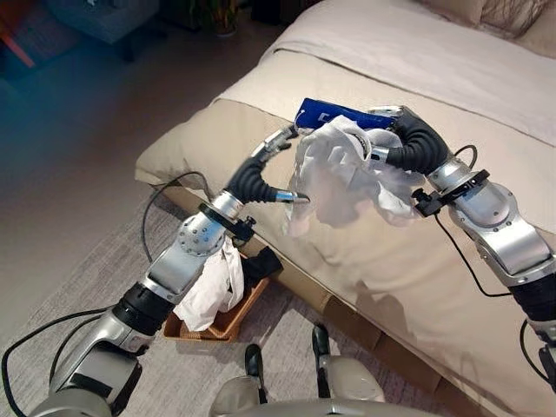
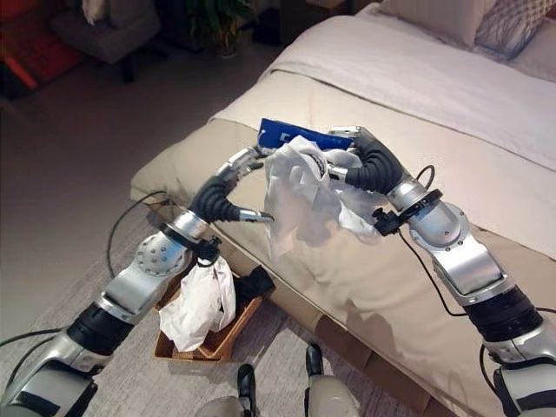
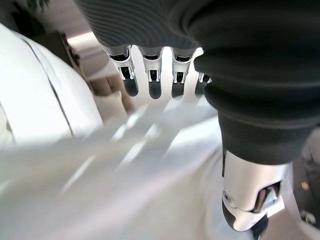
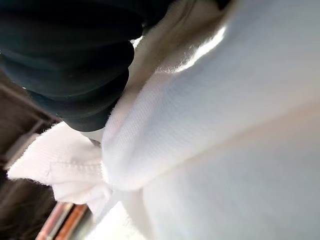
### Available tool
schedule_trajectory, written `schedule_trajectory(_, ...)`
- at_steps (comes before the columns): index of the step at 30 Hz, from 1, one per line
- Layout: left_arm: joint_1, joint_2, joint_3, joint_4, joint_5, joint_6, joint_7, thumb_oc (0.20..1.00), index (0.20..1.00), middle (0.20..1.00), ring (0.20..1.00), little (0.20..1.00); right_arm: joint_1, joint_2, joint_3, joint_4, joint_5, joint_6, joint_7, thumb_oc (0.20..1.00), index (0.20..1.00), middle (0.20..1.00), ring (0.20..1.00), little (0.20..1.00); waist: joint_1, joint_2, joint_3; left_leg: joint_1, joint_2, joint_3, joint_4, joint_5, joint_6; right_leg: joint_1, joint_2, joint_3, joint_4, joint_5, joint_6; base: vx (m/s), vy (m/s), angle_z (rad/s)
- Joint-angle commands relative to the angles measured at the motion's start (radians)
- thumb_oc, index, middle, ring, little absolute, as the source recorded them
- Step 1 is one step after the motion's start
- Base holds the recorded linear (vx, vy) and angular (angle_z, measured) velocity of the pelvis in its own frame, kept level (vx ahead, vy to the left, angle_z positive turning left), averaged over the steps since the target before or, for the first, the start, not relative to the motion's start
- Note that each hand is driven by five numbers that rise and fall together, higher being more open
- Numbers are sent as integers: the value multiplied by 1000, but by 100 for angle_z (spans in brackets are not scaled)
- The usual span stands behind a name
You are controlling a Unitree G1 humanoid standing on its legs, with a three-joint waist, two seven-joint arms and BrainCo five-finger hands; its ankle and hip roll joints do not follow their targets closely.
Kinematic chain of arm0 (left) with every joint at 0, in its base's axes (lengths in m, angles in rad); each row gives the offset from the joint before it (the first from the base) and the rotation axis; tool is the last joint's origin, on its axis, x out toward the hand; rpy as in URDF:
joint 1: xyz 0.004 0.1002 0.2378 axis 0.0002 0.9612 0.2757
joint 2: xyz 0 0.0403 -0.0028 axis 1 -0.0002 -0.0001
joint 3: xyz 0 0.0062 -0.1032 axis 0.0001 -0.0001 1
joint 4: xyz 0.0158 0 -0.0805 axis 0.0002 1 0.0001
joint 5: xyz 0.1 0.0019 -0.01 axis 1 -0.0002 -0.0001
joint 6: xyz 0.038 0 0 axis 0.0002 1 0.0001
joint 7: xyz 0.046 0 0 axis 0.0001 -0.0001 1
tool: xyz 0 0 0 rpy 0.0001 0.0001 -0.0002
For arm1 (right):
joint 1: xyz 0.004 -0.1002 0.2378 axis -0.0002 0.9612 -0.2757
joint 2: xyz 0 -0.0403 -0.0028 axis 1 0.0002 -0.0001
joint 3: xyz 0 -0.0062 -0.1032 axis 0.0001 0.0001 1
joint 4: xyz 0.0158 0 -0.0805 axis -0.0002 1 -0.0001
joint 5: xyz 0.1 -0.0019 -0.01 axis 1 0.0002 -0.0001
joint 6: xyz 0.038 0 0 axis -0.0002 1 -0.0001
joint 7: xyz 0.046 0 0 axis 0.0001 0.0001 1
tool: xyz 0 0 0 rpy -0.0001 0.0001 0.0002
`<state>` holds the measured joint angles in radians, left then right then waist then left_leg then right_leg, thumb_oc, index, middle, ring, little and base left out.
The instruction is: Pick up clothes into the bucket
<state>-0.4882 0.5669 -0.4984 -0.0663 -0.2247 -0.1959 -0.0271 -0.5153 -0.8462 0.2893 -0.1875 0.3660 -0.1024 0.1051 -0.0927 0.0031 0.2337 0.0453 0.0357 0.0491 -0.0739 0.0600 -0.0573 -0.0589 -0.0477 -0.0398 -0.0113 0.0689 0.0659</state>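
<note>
A white garment (image 1: 334,178) hangs bunched above the edge of the bed, with my right hand (image 1: 413,143) shut on its upper part; in the right wrist view the cloth (image 4: 225,125) presses against the hand's dark cover. My left hand (image 1: 261,178) is open just left of the garment, its fingers (image 3: 152,82) straight and its thumb spread below, at the hanging cloth's edge. The bucket is a brown woven basket (image 1: 234,323) on the floor by the bed, under my left forearm. It holds another white cloth (image 1: 208,295).
A beige bed (image 1: 417,261) fills the right side, with a flat blue item (image 1: 326,112) held up above it with the lifted garment. A dark item (image 1: 263,263) sits at the basket's far corner. Grey carpet surrounds the basket.
</note>
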Motion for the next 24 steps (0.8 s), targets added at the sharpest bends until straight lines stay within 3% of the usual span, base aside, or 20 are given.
schedule_trajectory(1, -21, -26, -19, 56, 39, -15, -19, 1000, 1000, 1000, 1000, 1000, 3, 53, -8, -117, 56, -45, 9, 200, 200, 200, 200, 200, 19, -64, -110, -33, -28, -26, 93, -89, 6, 22, -73, -61, 11, -1, 78, 0, 0, 0)
schedule_trajectory(5, 2, -71, -22, 94, 34, -7, -21, 1000, 1000, 1000, 1000, 1000, 11, 115, -8, -150, 61, -52, 11, 200, 200, 200, 200, 200, 20, -63, -125, -18, -29, -28, 88, -93, 10, 37, -72, -63, 6, -4, 77, 49, 9, 1)
schedule_trajectory(9, 17, -108, -36, 98, -86, 7, -50, 1000, 1000, 1000, 1000, 1000, 12, 149, -1, -164, 64, -52, 14, 200, 200, 200, 200, 200, 18, -62, -132, -10, -28, -28, 88, -95, 12, 47, -73, -65, 3, -5, 77, 8, 3, 0)
schedule_trajectory(11, 12, -122, -62, 96, -190, 23, -78, 1000, 1000, 1000, 1000, 1000, 8, 157, 18, -168, 74, -47, 21, 200, 200, 200, 200, 200, 15, -62, -135, -10, -28, -29, 87, -95, 13, 48, -74, -64, 1, -5, 78, 0, 0, 0)
schedule_trajectory(19, -38, -152, -119, 125, -253, 54, -84, 1000, 1000, 1000, 1000, 1000, 16, 173, 58, -195, 117, -32, 52, 200, 200, 200, 200, 200, 10, -66, -133, -1, -27, -38, 86, -102, 11, 63, -72, -76, 5, -17, 80, 25, 6, 2)
schedule_trajectory(22, -43, -166, -130, 133, -373, 59, -97, 1000, 1000, 1000, 1000, 1000, 10, 177, 71, -197, 138, -31, 56, 200, 200, 200, 200, 200, 10, -69, -131, -5, -28, -40, 86, -99, 11, 62, -73, -79, 7, -17, 80, 10, 10, 4)
schedule_trajectory(23, -41, -166, -137, 128, -425, 67, -115, 545, 545, 545, 545, 545, 5, 175, 76, -196, 142, -31, 54, 200, 200, 200, 200, 200, 9, -70, -130, -5, -28, -39, 85, -99, 11, 62, -73, -78, 7, -16, 80, 11, 11, 3)
schedule_trajectory(24, -37, -165, -144, 127, -480, 75, -129, 426, 426, 426, 426, 426, -5, 172, 89, -192, 146, -31, 55, 200, 200, 200, 200, 200, 10, -71, -131, -3, -28, -38, 84, -99, 10, 63, -73, -77, 5, -15, 80, 0, 0, 0)
